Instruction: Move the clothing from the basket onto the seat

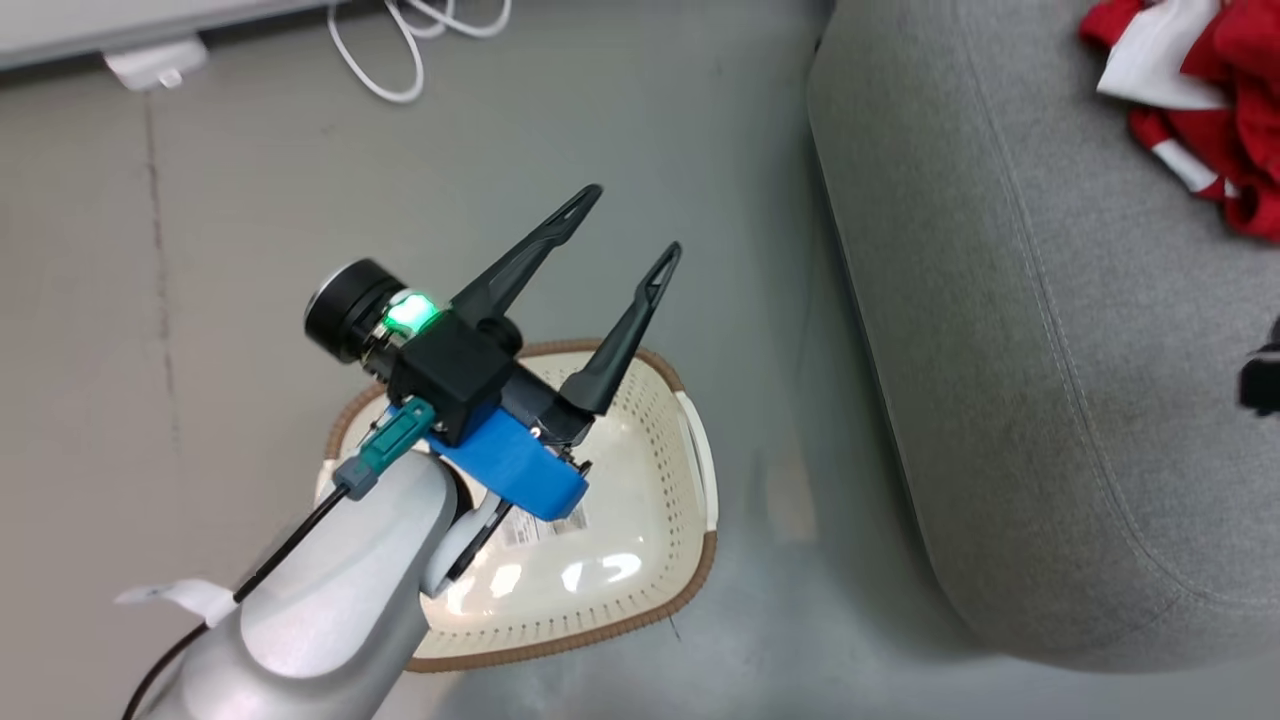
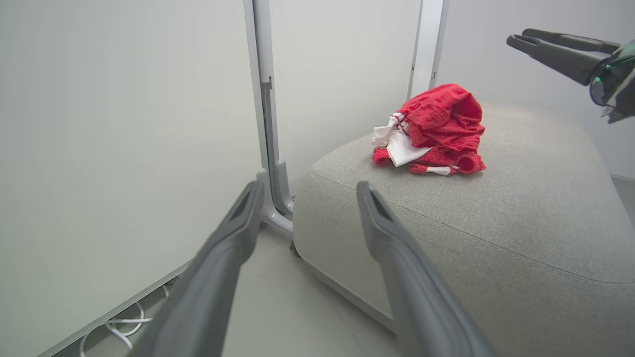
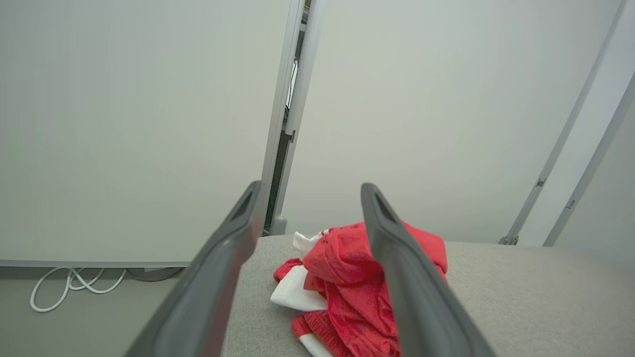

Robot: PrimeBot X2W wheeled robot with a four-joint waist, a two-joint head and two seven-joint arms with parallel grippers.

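The clothing (image 1: 1200,90) lies in a crumpled red and white heap on the light grey seat (image 1: 1040,330), at its far right in the head view. The cream basket (image 1: 640,470) with a brown rim stands on the floor left of the seat, and its inside holds nothing but a barcode sticker. My left gripper (image 1: 632,220) hangs open above the basket, empty, fingers pointing toward the seat. My right gripper (image 3: 310,191) is open just above and short of the clothing (image 3: 347,277), with nothing between its fingers. In the left wrist view it (image 2: 518,37) hovers over the seat (image 2: 496,223), to the right of the clothing (image 2: 436,129).
A white cable (image 1: 400,50) and a white adapter (image 1: 155,62) lie on the grey floor by the far wall. Pale wall panels with metal posts (image 2: 265,99) stand behind the seat. A strip of floor separates basket and seat.
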